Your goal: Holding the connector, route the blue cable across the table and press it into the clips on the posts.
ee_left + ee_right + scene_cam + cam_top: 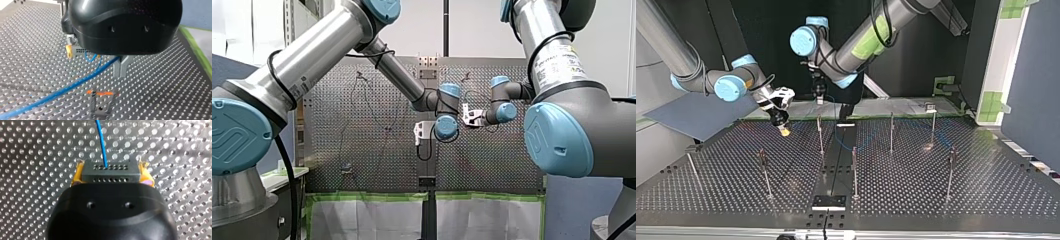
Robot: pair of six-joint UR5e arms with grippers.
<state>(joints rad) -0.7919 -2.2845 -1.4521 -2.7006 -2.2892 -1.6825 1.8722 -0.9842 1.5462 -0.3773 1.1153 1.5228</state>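
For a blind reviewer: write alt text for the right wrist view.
My right gripper clamps a dark connector between its yellow pads. A blue cable leaves the connector's far face and runs ahead over the perforated table.

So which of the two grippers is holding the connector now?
My right gripper: in its wrist view the connector sits between its yellow pads, with the blue cable leaving it. My left gripper carries no connector.
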